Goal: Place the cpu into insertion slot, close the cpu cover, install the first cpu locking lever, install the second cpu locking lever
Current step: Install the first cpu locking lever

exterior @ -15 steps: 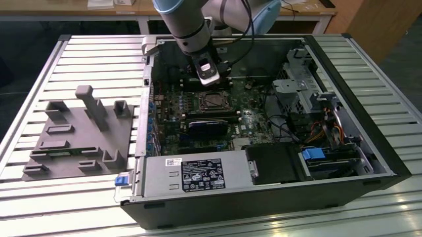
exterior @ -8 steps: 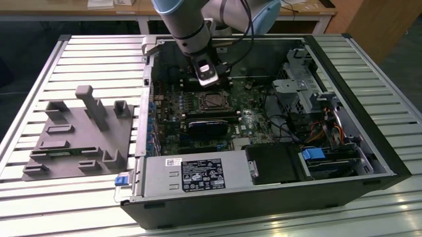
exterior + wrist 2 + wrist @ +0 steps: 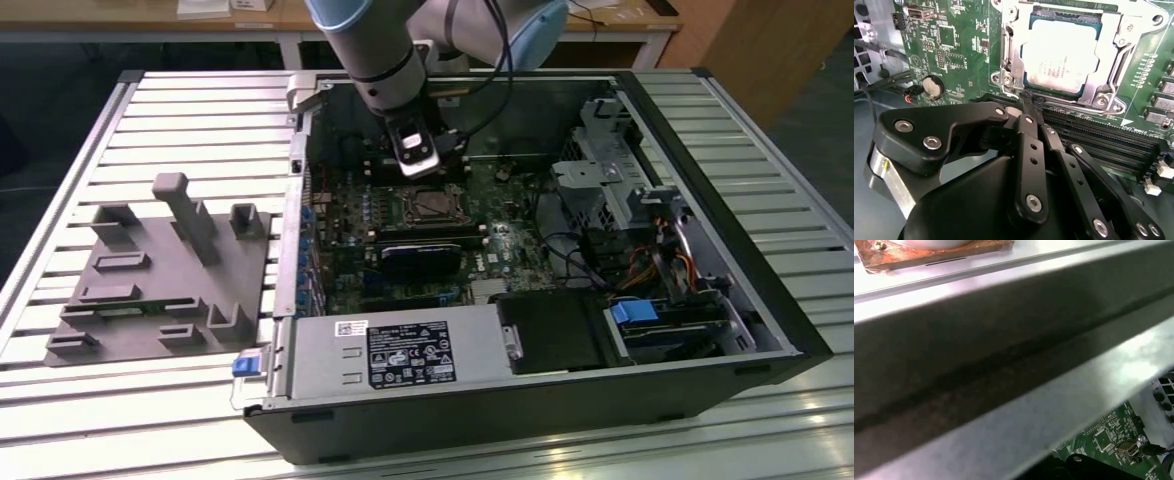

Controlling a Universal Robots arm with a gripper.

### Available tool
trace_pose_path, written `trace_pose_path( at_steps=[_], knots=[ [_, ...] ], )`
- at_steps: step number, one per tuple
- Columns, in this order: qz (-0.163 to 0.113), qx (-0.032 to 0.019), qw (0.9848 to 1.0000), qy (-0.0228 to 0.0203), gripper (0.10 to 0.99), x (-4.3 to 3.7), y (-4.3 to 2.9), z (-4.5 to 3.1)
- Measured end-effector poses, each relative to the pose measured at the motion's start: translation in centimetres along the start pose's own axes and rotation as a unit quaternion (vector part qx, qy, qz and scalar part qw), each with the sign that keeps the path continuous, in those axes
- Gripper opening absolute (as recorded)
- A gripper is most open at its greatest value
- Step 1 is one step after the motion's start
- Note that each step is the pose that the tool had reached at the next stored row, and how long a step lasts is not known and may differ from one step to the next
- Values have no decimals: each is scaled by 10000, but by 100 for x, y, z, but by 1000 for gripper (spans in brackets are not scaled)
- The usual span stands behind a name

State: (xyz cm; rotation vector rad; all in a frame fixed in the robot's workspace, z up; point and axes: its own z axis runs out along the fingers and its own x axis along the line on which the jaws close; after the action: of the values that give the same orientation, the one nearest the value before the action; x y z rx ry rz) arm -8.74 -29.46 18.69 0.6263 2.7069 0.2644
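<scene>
The cpu (image 3: 1061, 52), a silver-grey square, lies flat in the insertion slot (image 3: 430, 205) on the green board. The cpu cover (image 3: 1010, 55), a silver frame with a square window, lies down around the chip. My gripper (image 3: 1026, 100) is shut, its black fingers (image 3: 1029, 150) pressed together with the tips right at the near edge of the socket frame. Whether they pinch a locking lever there I cannot tell. In the exterior view the gripper (image 3: 418, 165) hangs inside the open computer case, just behind the socket.
Long black memory slots (image 3: 1104, 135) run beside the socket, and a coin battery (image 3: 932, 86) sits on the board. The case holds a power supply (image 3: 387, 355), a drive cage (image 3: 627, 170) and a black block (image 3: 420, 255). A grey fixture (image 3: 160, 270) lies outside. The case's metal wall (image 3: 1004, 365) is close.
</scene>
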Motion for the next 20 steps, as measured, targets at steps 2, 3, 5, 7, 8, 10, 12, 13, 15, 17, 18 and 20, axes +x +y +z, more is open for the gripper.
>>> trace_pose_path(
  at_steps=[2,3,5,7,8,10,12,13,15,17,18,20],
  knots=[
    [26,6,10000,-7,106,2,-1,7],
    [31,10,10000,-8,106,2,-2,7],
    [32,11,10000,-8,106,3,-2,7],
    [32,10,10000,-9,106,3,-2,8],
    [32,10,10000,-9,106,3,-2,8],
    [38,-2,10000,-4,106,3,-3,9],
    [44,-17,10000,4,106,2,-5,8],
    [48,-24,10000,7,106,2,-6,8],
    [52,-33,10000,11,106,1,-6,8],
    [52,-35,10000,12,106,1,-6,9],
    [52,-35,10000,12,106,1,-6,8],
    [52,-35,10000,12,106,0,-5,5]
  ],
)
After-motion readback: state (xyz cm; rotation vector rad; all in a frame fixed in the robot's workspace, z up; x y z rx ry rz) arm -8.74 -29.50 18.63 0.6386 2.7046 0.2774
